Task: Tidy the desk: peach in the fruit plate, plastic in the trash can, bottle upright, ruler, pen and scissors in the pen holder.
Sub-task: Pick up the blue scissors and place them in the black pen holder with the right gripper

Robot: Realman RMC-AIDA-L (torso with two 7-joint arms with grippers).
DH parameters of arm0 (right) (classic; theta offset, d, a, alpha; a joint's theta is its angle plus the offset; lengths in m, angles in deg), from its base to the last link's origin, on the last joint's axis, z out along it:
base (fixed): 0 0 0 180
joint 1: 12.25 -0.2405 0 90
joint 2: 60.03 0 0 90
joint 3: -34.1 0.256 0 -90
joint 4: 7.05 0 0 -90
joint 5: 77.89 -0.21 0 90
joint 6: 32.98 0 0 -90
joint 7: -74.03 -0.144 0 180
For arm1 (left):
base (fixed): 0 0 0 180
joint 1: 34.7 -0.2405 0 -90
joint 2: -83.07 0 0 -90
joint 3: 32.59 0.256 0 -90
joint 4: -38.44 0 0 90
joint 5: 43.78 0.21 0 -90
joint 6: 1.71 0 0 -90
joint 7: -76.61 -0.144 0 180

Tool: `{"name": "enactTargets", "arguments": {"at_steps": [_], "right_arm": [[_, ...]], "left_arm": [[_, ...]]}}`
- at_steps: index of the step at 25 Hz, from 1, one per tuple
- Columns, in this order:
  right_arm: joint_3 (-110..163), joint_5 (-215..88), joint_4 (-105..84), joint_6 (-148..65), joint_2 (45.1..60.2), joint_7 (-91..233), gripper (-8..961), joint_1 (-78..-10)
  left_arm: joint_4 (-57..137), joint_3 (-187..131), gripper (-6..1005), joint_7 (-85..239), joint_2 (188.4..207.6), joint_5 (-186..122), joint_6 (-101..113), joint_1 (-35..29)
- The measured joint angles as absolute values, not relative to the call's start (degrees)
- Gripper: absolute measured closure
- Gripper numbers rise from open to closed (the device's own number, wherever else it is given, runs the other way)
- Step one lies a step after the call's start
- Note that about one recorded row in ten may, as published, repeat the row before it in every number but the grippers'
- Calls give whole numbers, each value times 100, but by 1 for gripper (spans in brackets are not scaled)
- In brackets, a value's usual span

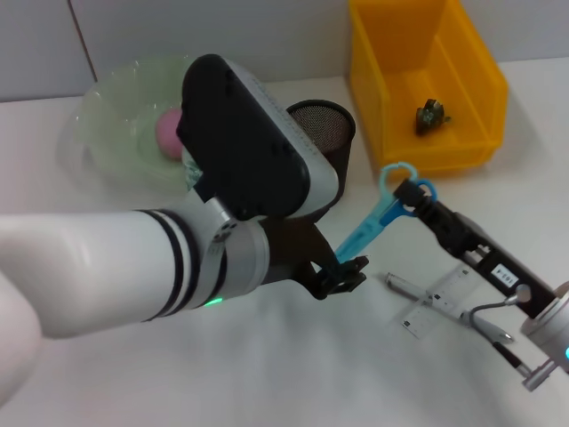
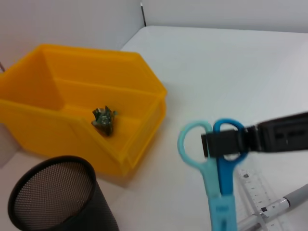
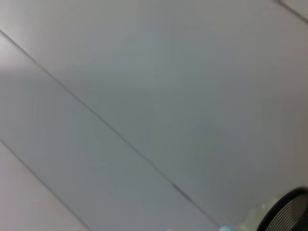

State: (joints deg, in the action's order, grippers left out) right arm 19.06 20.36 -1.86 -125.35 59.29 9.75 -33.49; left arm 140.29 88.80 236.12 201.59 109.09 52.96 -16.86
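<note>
Scissors (image 1: 373,222): light blue and darker blue; trash can (image 1: 425,80): yellow; pen holder (image 1: 322,133): black mesh; peach (image 1: 169,132): pink; fruit plate (image 1: 116,107): pale translucent green.

The white surface (image 1: 293,374) carries a pale green fruit plate (image 1: 107,133) at the far left, a black mesh pen holder (image 1: 324,133) beside it, and a yellow bin (image 1: 427,89) at the far right. Nearer, on the right, a clear ruler (image 1: 440,298) lies with a pen (image 1: 427,298) across it.
</note>
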Motion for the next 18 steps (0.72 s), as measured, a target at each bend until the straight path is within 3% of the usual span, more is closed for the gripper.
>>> {"name": "enactTargets", "arguments": {"at_steps": [10,12,18], "right_arm": [[2609,2023,-1416,-12812,5916,800,871,-3217],[2755,2021,-1738,-12933,5915,694,871,-3254],[2849,1997,-2410,-13035,5915,533,871,-3508]], "left_arm": [[14368,8837,277,22546,20150,10536,4524,-2670],[14343,8689,277,21671,20139,9827,4029,-3106],[13948,8332,278,19691,20135,7998,3608,-3579]]}}
